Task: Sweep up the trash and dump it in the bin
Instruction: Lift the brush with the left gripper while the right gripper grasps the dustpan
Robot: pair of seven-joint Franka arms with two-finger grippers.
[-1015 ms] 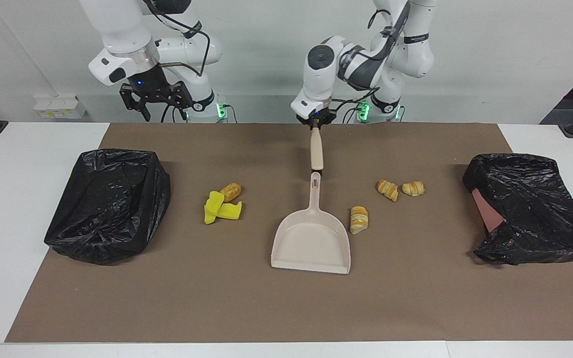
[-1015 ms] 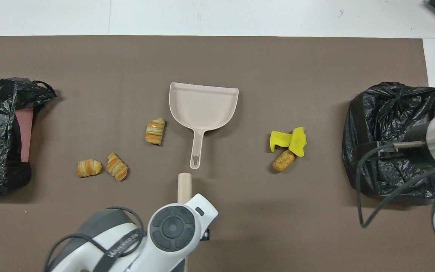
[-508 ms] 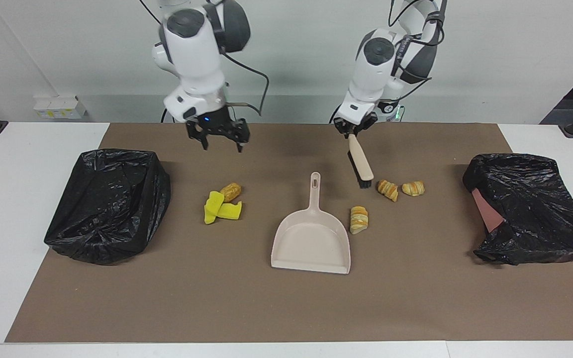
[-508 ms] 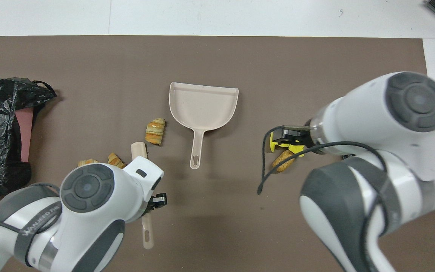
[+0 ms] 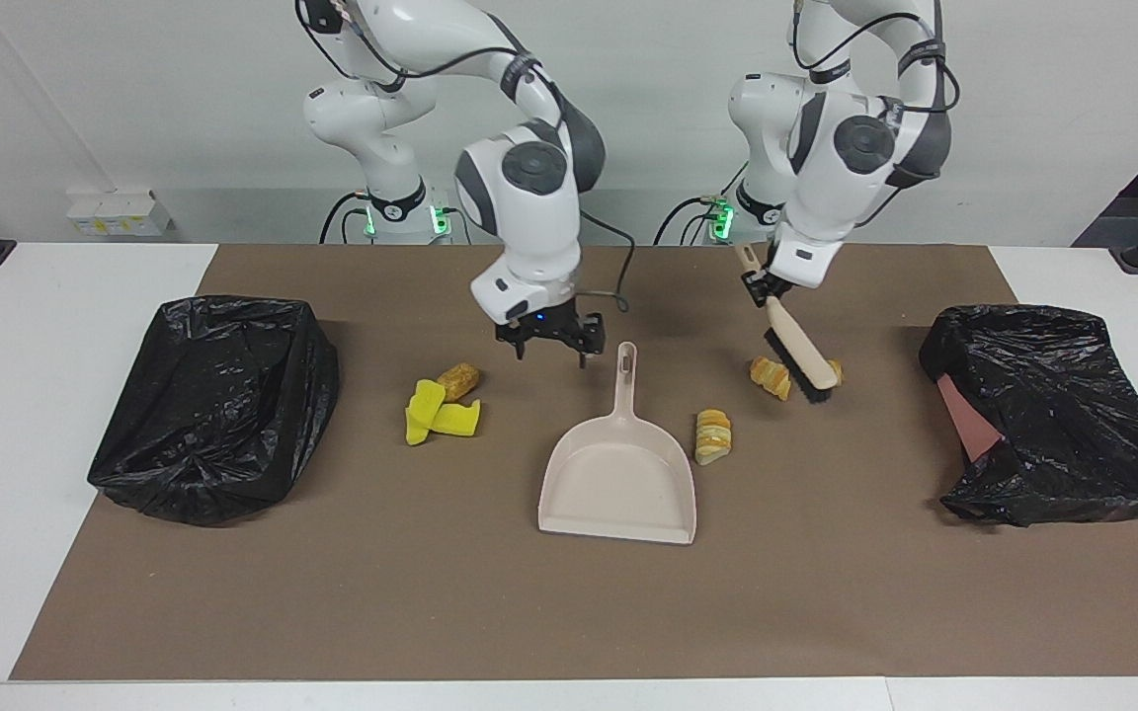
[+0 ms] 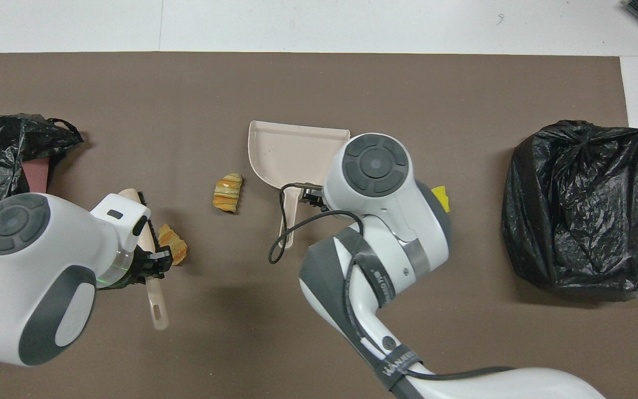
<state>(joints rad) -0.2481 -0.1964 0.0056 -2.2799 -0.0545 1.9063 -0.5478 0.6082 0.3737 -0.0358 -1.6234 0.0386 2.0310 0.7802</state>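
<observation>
We see the left tool (image 5: 765, 286) clenched on the handle of the beige brush (image 5: 798, 348), which slants down with its dark bristles in the air above the brown mat (image 5: 529, 612) and a pair of croissant-like pastries (image 5: 772, 376); one of the pair is mostly hidden by the brush head in the facing view. A third pastry (image 5: 713, 435) lies just beside the beige dustpan (image 5: 620, 472), toward the left arm's end of the tabletop. The right tool (image 5: 551, 339) hangs released, its fingers spread and holding nothing, over the mat between the dustpan's handle and the bread roll (image 5: 457, 379). Two yellow sponge pieces (image 5: 436, 413) lie touching the roll, a little farther from the robots. A black bin bag (image 5: 218, 405) sits at the right arm's end and another black bin bag (image 5: 1053, 410) at the left arm's end.
</observation>
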